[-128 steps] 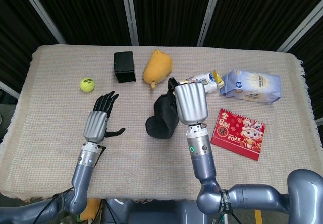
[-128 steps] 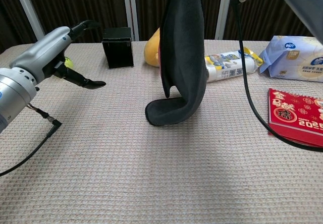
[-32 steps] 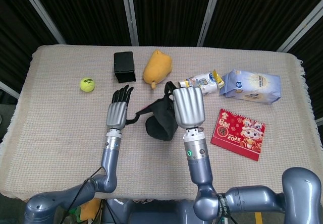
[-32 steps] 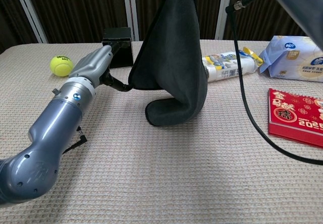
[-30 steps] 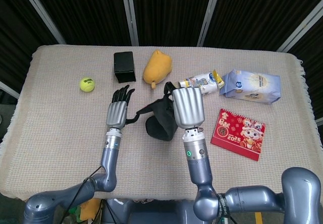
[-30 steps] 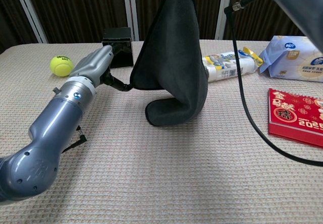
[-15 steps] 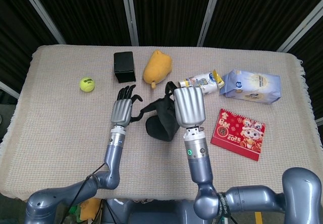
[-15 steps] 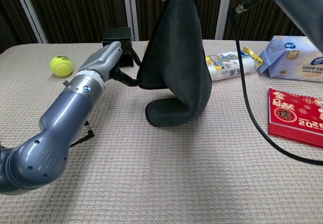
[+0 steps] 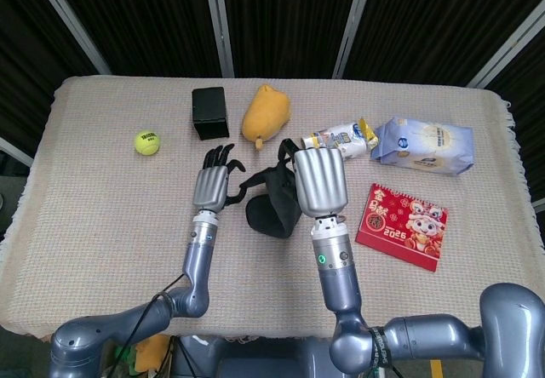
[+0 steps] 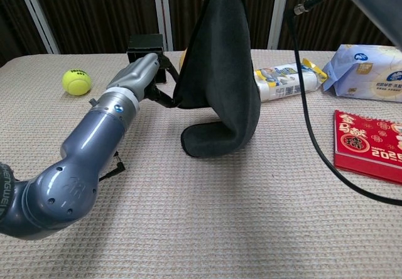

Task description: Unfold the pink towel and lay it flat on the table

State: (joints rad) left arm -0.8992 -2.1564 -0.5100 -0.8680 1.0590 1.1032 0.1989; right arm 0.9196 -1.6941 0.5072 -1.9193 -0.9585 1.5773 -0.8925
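Observation:
The towel (image 9: 271,201) (image 10: 221,71) looks dark grey from both views. It hangs lifted off the table, and its curled lower end (image 10: 210,142) rests on the cloth. My right hand (image 9: 319,180) grips its top corner from above, palm down. My left hand (image 9: 213,182) (image 10: 146,71) is at the towel's left edge, about halfway up, thumb and curled fingers (image 10: 168,98) not yet closed on it. The towel's top and my right hand's grip are cut off in the chest view.
A tennis ball (image 9: 147,142), a black box (image 9: 209,112) and a yellow plush (image 9: 266,114) lie at the back. A snack tube (image 9: 343,137), a tissue pack (image 9: 424,146) and a red calendar (image 9: 402,226) lie to the right. A black cable (image 10: 308,115) hangs down.
My left hand has come in from the left to the towel's edge but not yet taken hold of it, and its fingers have curled. The right hand still holds the towel up.

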